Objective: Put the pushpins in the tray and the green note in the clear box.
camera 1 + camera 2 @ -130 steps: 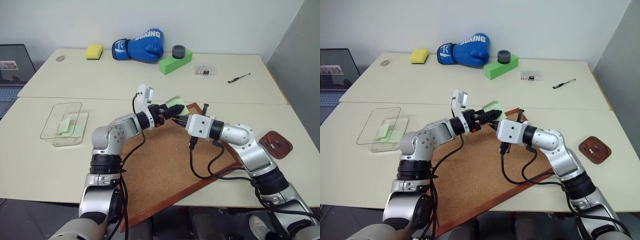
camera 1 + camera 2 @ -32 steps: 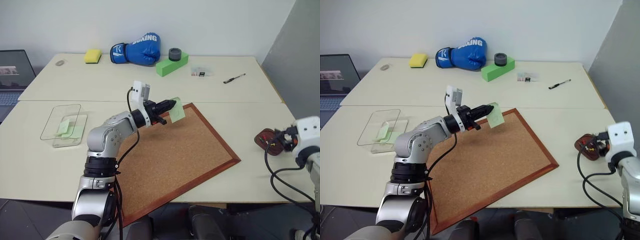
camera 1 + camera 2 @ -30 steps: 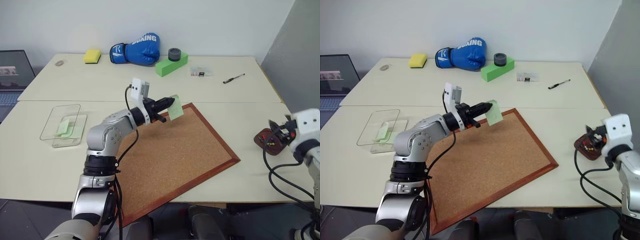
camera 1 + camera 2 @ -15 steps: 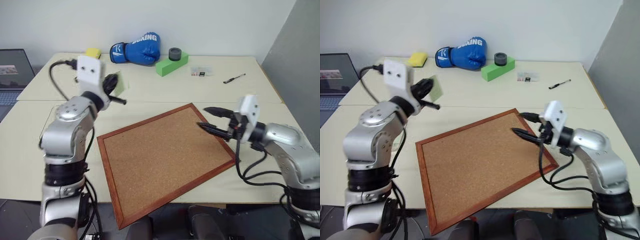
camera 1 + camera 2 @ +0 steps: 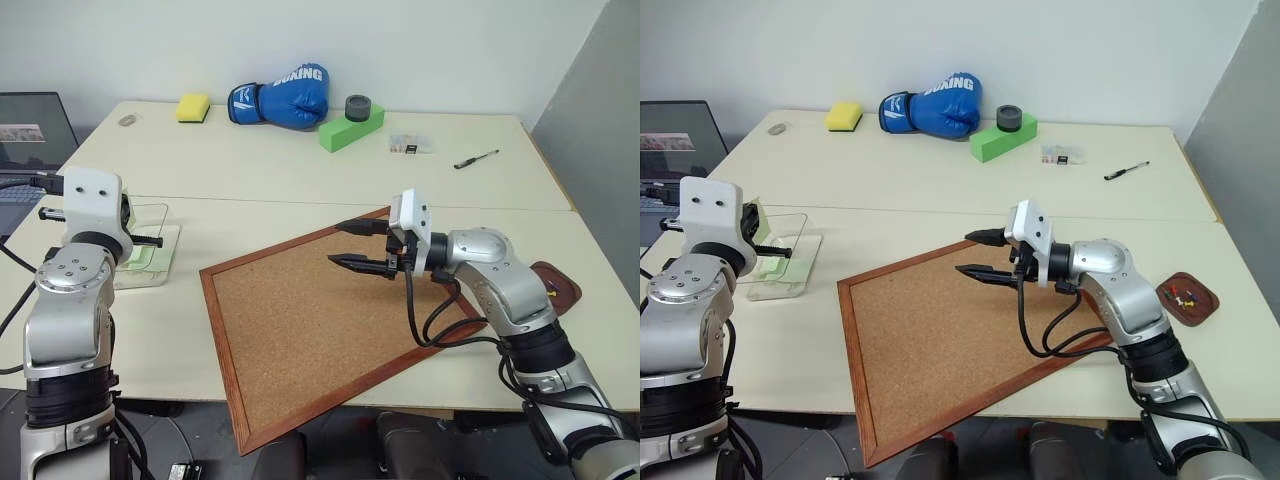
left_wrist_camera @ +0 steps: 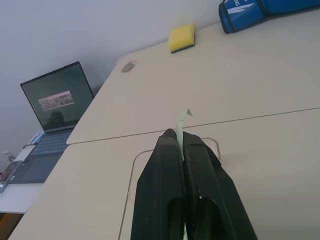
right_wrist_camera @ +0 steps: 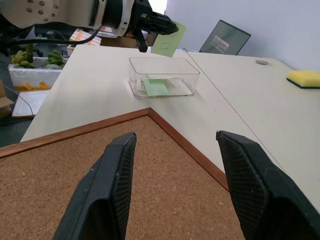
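Left hand (image 7: 162,27) carried green note (image 7: 169,42) (half hidden) over clear box (image 7: 162,77).

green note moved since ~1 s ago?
Yes. The left gripper carried the green note leftward, from over the corkboard's far corner to above the clear box.

Clear box (image 5: 780,262) left of corkboard (image 5: 960,330), tray (image 5: 1188,298) right.

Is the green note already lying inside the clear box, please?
No, the green note is pinched in the left gripper above the clear box.
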Robot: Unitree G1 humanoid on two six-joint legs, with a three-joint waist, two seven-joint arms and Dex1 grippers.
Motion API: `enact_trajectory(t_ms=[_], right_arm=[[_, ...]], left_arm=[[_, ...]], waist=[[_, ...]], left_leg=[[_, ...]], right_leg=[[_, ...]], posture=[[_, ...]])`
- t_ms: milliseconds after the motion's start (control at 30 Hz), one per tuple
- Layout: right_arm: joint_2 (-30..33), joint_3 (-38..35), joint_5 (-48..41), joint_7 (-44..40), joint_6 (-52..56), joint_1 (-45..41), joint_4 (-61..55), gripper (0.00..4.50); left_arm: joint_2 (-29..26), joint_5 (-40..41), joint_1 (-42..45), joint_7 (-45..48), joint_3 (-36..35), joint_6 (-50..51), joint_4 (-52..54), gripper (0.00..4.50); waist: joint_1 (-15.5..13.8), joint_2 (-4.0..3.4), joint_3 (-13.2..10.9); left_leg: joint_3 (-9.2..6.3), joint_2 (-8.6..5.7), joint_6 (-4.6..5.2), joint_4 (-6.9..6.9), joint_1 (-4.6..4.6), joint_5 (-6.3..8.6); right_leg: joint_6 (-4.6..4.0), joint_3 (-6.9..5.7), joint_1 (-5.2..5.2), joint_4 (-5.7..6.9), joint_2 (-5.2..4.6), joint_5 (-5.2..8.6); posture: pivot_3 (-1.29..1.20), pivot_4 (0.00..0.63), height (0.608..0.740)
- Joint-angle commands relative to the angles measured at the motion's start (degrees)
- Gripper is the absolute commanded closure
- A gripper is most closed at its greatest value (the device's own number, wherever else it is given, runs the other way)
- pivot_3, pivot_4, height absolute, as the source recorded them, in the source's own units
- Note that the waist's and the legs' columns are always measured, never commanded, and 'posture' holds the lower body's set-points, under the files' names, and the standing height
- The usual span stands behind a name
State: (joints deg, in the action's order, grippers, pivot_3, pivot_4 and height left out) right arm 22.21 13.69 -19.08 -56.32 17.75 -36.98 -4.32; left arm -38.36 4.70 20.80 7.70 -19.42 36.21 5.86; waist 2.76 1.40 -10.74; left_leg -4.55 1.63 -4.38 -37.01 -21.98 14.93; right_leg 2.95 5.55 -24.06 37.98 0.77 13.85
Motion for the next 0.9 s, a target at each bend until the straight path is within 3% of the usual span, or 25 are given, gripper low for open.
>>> enact_trajectory(t_ms=[33,167,267,900], right_arm=[[-1.0,0.1,0.5,0.2,-1.3,-1.5,-1.2,1.81],[-1.2,0.4,0.8,-0.3,-1.1,-1.3,-1.4,1.81],[-1.0,0.7,1.1,-0.7,-1.1,-1.3,-1.3,1.77],[-0.1,0.1,1.7,-1.8,-0.5,-1.4,-0.8,1.77]], left_arm=[[-0.1,-1.7,0.7,-1.7,-1.5,-4.1,-2.9,4.50],[0.9,-2.1,-1.2,-3.1,-2.1,-4.2,-3.6,4.50],[1.4,-1.8,-1.8,-3.6,-2.2,-4.3,-3.5,4.05],[1.3,-2.0,-4.2,-2.8,-2.7,-2.0,1.0,0.10]], waist=[[0.1,0.00,0.0],[0.2,0.00,0.0],[0.2,0.00,0.0],[0.4,0.00,0.0]], left_leg=[[0.00,0.01,0.00,0.00,0.00,0.00],[0.00,0.02,0.00,0.01,-0.01,0.00],[0.00,0.02,0.00,0.02,-0.01,0.00],[0.00,0.02,0.00,0.01,0.01,0.00]], right_leg=[[0.00,0.00,-0.01,0.01,0.00,0.00],[-0.01,0.00,-0.01,0.00,0.01,0.00],[-0.01,0.00,-0.01,0.00,-0.01,-0.01],[-0.02,-0.01,-0.01,0.03,0.00,-0.02]], posture=[[0.00,0.150,0.740],[0.00,0.150,0.740],[0.00,0.150,0.740],[0.00,0.150,0.740]])
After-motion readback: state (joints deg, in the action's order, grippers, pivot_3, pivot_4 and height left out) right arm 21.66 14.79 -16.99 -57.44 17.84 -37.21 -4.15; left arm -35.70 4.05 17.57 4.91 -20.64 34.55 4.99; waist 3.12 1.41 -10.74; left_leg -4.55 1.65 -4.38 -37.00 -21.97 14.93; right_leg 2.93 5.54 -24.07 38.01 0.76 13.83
